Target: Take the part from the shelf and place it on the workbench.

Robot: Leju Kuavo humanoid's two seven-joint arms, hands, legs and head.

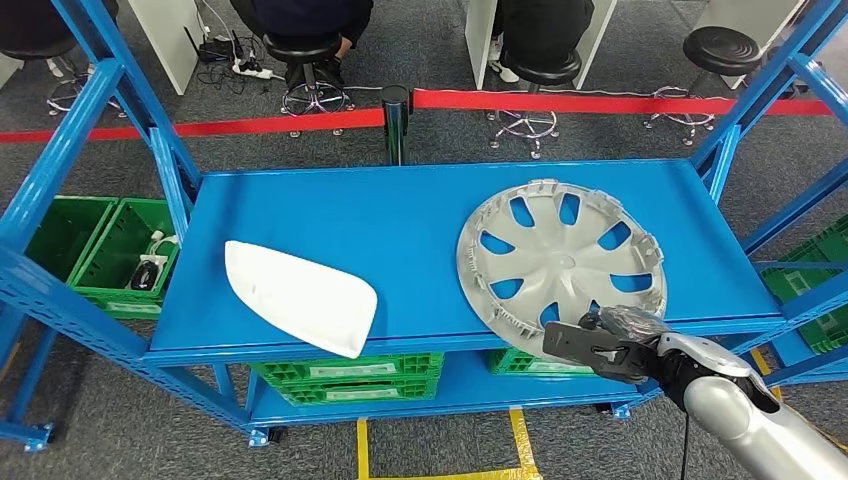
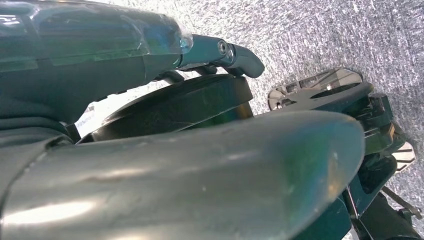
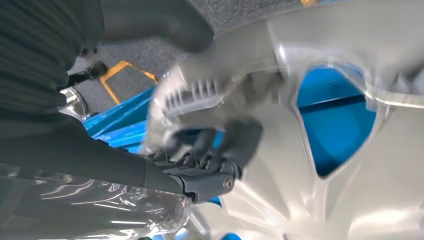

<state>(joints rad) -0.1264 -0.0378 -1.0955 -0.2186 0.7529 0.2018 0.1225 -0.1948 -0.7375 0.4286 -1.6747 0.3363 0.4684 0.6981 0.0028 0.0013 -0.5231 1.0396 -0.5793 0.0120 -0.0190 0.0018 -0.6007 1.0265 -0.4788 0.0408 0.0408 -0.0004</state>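
Nearest the camera, the robot's right hand (image 1: 600, 345) reaches in from the lower right to the front edge of the blue shelf (image 1: 400, 215), its silver forearm trailing off toward the corner. From the right wrist, the dark fingers (image 3: 240, 142) are curled around the ribbed rim of the silver wheel cover (image 3: 350, 100), pinching it, with the thumb over the top. Going left to right along the shelf top: a white moulded panel (image 1: 300, 297) lies flat at the front left corner, its near tip reaching the front edge; the wheel cover (image 1: 560, 262) lies face down on the right half, its near rim at the front edge where the hand grips it, well apart from the panel. Green crates (image 1: 95, 250) stand on the floor beyond the left end. The left hand (image 2: 220, 50) hangs over grey carpet; its fingers are open.
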